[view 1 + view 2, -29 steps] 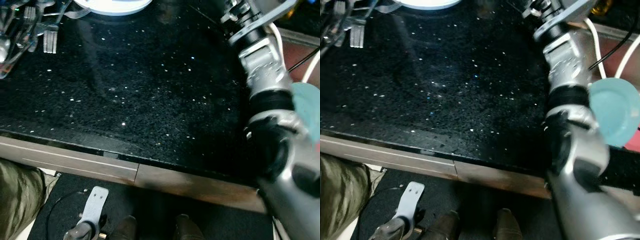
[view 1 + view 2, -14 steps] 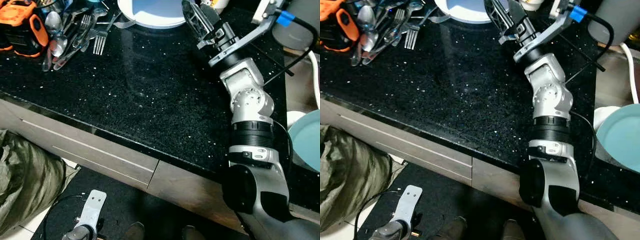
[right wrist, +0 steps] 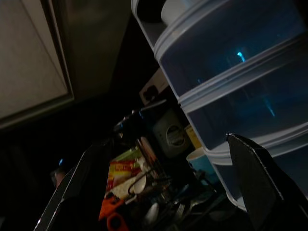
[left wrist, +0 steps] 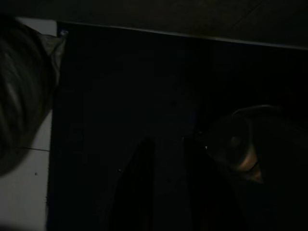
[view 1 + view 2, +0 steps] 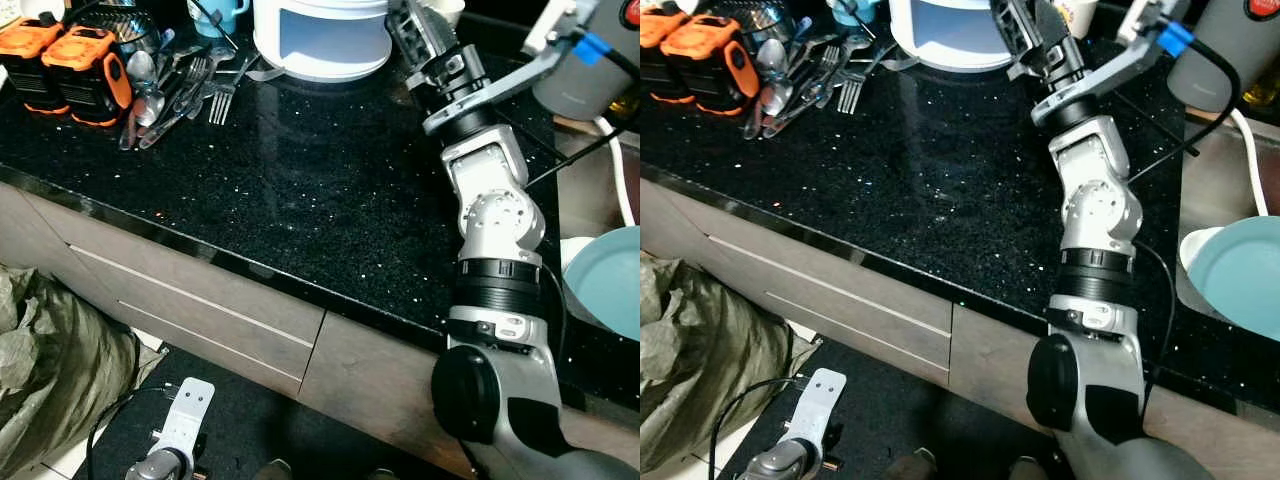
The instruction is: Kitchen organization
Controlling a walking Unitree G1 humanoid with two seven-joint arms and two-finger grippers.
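Observation:
My right arm reaches over the black speckled countertop. Its gripper is open with nothing between its fingers, just right of a white and blue tiered container at the back. In the right wrist view the fingers stand wide apart, and the translucent tiers and cutlery show beyond them. A pile of forks and spoons lies at the back left of the counter. My left gripper hangs idle low in front of the cabinets.
Two orange battery packs sit left of the cutlery, a teal mug behind it. A light blue bowl lies at the right by the sink, a grey appliance behind. Drawer fronts run below; a green bag lies on the floor.
The camera has tilted up and pulled back, bringing the back of the counter into view. My right arm has stretched forward, its gripper now beside the white container.

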